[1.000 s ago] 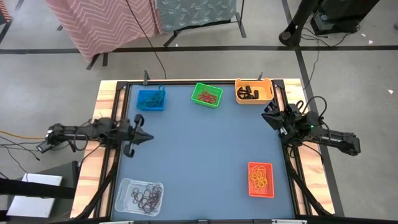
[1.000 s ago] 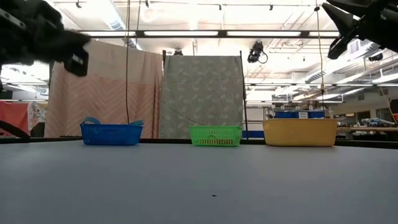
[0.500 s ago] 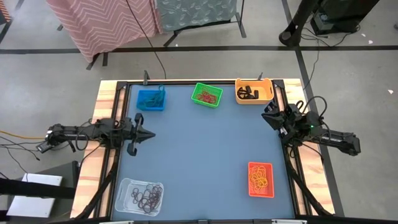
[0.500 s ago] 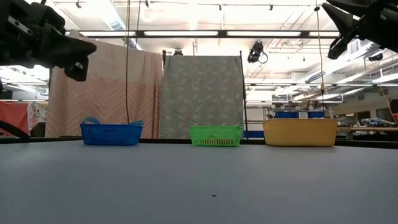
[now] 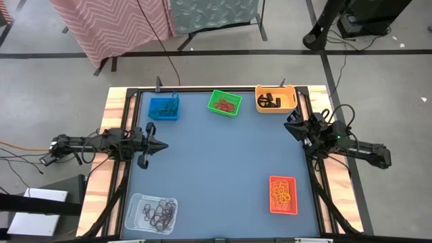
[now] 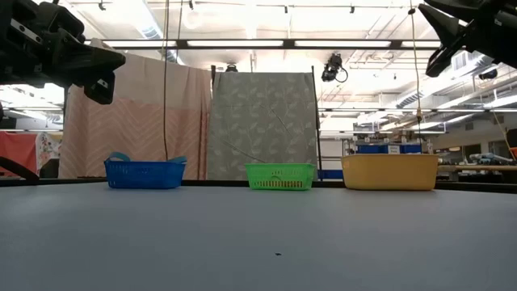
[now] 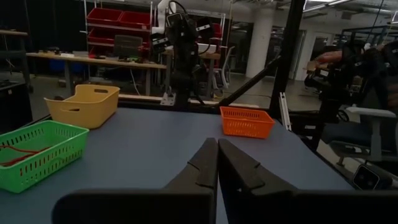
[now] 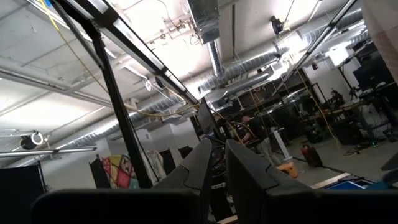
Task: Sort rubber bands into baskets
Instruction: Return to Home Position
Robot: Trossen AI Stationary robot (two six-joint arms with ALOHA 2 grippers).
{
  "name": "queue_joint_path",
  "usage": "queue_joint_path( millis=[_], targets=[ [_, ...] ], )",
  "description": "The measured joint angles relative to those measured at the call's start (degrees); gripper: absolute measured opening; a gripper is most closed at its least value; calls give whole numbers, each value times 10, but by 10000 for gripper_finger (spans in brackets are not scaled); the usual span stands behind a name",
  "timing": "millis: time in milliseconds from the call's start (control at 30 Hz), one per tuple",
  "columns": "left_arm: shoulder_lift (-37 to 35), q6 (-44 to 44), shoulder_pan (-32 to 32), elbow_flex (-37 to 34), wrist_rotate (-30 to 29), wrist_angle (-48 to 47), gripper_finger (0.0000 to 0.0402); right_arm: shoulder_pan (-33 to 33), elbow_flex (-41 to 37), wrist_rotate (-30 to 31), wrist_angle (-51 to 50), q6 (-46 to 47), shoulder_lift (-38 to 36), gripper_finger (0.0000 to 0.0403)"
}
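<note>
Five baskets stand on the blue table top: blue (image 5: pixel 163 109), green (image 5: pixel 225 103) and yellow-orange (image 5: pixel 275 99) along the far edge, red-orange (image 5: pixel 283 194) near right, clear white (image 5: pixel 152 212) near left. Rubber bands lie inside them: red in the green one, black in the yellow-orange one, dark brown ones (image 5: pixel 160 214) in the clear one. My left gripper (image 5: pixel 165 145) hovers shut and level over the table's left edge, holding nothing. My right gripper (image 5: pixel 289 124) hangs over the right edge, tilted upward, with a narrow empty gap between its fingertips (image 8: pixel 217 144).
Black frame rails (image 5: pixel 135 115) run along the table's sides. Beyond the far edge stand a pink cloth and a grey patterned screen (image 6: pixel 262 125). The middle of the table top (image 5: pixel 223 162) lies between the baskets.
My left gripper has turned a little at the wrist, its fingertips swinging slightly toward the table's far edge, and it stays shut. The baskets and my right gripper stand as before.
</note>
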Motion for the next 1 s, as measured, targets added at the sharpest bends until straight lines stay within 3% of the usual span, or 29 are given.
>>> queue_joint_path(
  millis=[233, 300, 400, 467, 700, 833, 900, 1000],
  targets=[
    [0, 0, 0, 0, 0, 0, 17, 23, 0, 0, -6, -18, -5, 63],
    [0, 0, 0, 0, 0, 0, 17, 46, 0, -22, -23, -111, -5, 64],
    [0, 0, 0, 0, 0, 0, 17, 80, 0, -54, -90, -338, -5, 62],
    [0, 0, 0, 0, 0, 0, 17, 98, 0, -55, -138, -406, -5, 60],
    [0, 0, 0, 0, 0, 0, 17, 114, 0, -17, -231, -388, -5, 62],
    [0, 0, 0, 0, 0, 0, 17, 110, 0, 50, -283, -341, -4, 63],
    [0, 0, 0, 0, 0, 0, 17, 105, 0, 97, -291, -345, -5, 62],
    [0, 0, 0, 0, 0, 0, 17, 95, 0, 122, -279, -359, -5, 60]
  ],
)
